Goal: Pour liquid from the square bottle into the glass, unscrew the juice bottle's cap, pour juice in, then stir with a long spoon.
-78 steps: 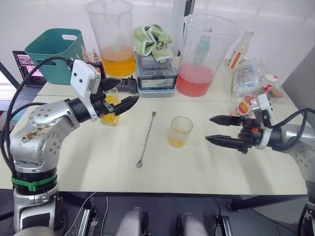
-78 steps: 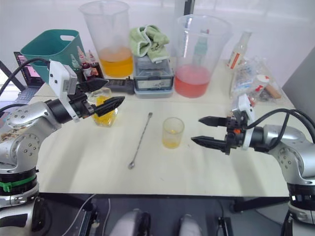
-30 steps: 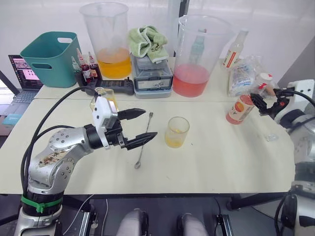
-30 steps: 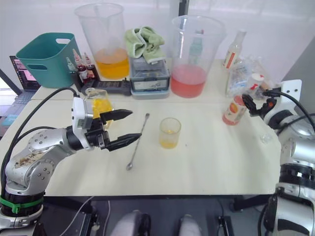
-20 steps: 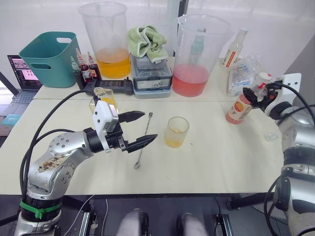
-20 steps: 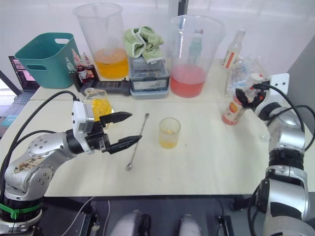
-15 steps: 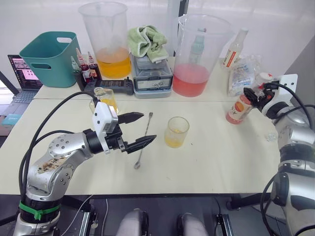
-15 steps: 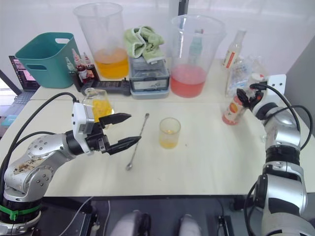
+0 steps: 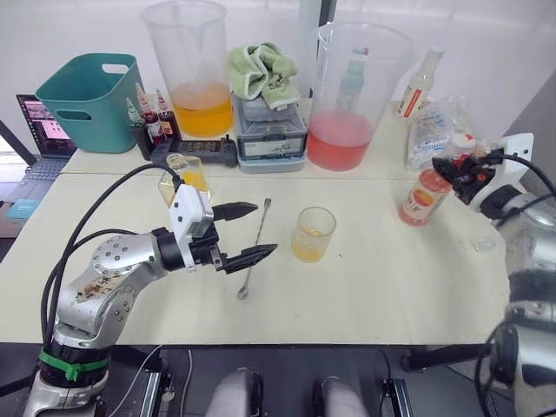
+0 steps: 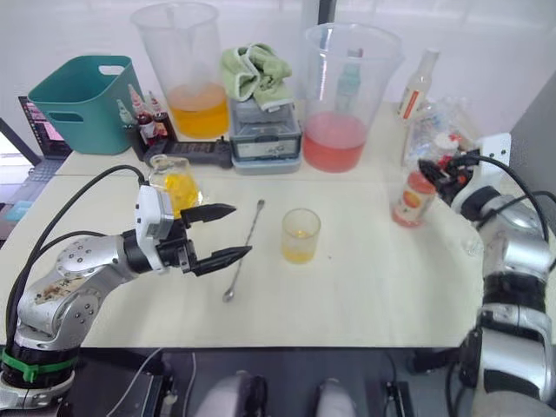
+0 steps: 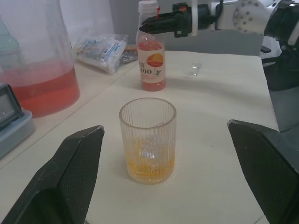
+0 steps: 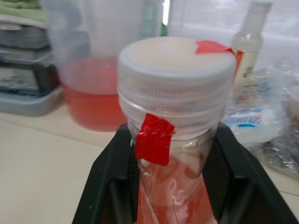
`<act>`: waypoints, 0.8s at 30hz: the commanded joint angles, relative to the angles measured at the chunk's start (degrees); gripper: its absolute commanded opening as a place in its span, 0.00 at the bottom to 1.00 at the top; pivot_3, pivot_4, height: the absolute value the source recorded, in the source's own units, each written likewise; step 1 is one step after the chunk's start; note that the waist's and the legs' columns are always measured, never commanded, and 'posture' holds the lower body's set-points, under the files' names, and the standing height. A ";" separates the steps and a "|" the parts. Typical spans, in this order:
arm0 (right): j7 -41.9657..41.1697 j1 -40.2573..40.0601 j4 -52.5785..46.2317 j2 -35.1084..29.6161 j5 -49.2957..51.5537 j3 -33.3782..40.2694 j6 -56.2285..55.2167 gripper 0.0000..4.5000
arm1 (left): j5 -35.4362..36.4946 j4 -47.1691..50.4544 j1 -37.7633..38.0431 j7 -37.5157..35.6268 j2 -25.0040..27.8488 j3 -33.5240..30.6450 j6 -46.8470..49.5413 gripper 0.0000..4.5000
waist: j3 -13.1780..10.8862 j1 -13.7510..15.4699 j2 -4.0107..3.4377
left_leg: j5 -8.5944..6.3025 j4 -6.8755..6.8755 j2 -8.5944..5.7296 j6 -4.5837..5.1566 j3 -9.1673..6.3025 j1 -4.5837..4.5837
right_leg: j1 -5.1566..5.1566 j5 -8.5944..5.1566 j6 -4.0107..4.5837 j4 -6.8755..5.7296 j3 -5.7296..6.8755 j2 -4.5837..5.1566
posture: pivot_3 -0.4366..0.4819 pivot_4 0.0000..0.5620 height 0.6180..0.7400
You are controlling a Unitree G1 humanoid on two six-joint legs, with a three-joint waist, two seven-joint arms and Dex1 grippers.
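Standing on the table: one glass (image 9: 313, 234) in the middle, one juice bottle (image 9: 420, 196) in the right gripper's (image 9: 451, 167) jaws, left gripper (image 9: 245, 233) spread wide.

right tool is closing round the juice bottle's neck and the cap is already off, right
Not quite. The right tool is around the juice bottle just below its top, but the white cap is on the bottle, not off. The right wrist view shows it seated on the neck between the black fingers.
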State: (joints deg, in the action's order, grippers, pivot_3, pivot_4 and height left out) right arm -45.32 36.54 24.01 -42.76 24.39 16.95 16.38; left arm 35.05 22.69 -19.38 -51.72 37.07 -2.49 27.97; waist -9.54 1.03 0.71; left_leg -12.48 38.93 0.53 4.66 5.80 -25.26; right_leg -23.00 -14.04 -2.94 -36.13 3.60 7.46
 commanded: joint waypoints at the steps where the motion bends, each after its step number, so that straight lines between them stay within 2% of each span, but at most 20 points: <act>1: -3.41 -3.04 -15.80 -2.70 7.58 2.82 8.23 0.29 | -0.96 -1.35 -1.83 -3.07 0.37 0.70 -2.87 1.00 | -0.01 -0.33 -0.02 | 0.00 0.01 0.01 -0.01 0.02 0.00 | -0.01 0.00 0.01 0.01 0.01 -0.01 | 0.48 0.27 0.99; 5: -4.06 -12.76 -35.35 -4.30 17.82 5.29 19.93 0.29 | -1.97 -6.45 -4.52 -8.50 0.64 2.45 -5.22 1.00 | -0.01 -0.36 -0.02 | -0.01 0.01 0.06 0.01 0.19 -0.01 | -0.09 0.00 0.00 0.03 0.00 0.03 | 0.48 0.27 0.99; 11: -1.19 -18.45 -51.45 -3.91 32.07 7.00 29.60 0.29 | -3.18 -11.12 -7.21 -13.46 0.59 3.80 -7.41 1.00 | -0.01 -0.31 -0.01 | -0.12 0.05 0.10 0.21 0.20 0.00 | -0.08 0.00 0.01 0.06 0.00 0.02 | 0.48 0.27 0.99; 15: 4.37 -18.05 -61.24 0.18 40.85 1.06 31.95 0.29 | 2.28 -8.03 -7.84 -18.03 2.61 3.49 -1.27 1.00 | -0.02 -0.35 0.01 | -0.12 0.07 0.14 0.20 0.19 0.00 | -0.11 0.00 0.01 0.04 -0.01 0.02 | 0.48 0.27 0.99; 18: 7.24 -17.15 -63.16 2.28 40.70 -2.33 31.41 0.29 | 3.75 -6.53 -7.95 -18.78 3.74 2.94 1.02 1.00 | -0.02 -0.31 0.01 | -0.08 0.07 0.17 0.13 0.19 0.00 | -0.14 0.00 0.02 0.03 -0.01 0.01 | 0.48 0.27 0.99; 20: 6.70 -17.86 -63.42 4.68 34.44 -8.37 28.23 0.29 | 4.26 -4.94 -7.38 -18.97 5.15 2.38 2.25 1.00 | -0.01 -0.29 0.03 | -0.04 0.11 0.17 0.07 0.20 0.00 | -0.11 0.01 0.02 0.04 -0.01 0.01 | 0.48 0.27 0.99; 24: 3.93 -19.90 -62.56 6.35 24.71 -15.65 22.38 0.29 | 5.36 -2.97 -6.27 -18.58 6.85 1.17 3.47 1.00 | 0.00 -0.16 0.05 | -0.03 0.12 0.14 0.06 0.21 -0.01 | -0.13 0.00 0.02 0.01 0.00 -0.02 | 0.48 0.27 0.99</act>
State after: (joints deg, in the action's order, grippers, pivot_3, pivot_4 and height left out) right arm -39.54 16.58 -37.56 -36.50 52.30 2.06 43.20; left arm 38.78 17.54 -25.73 -70.34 43.16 0.72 31.09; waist -9.55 0.86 0.76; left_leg -12.51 39.06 0.66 4.71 6.01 -25.27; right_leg -23.13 -14.04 -2.92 -36.13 3.61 7.44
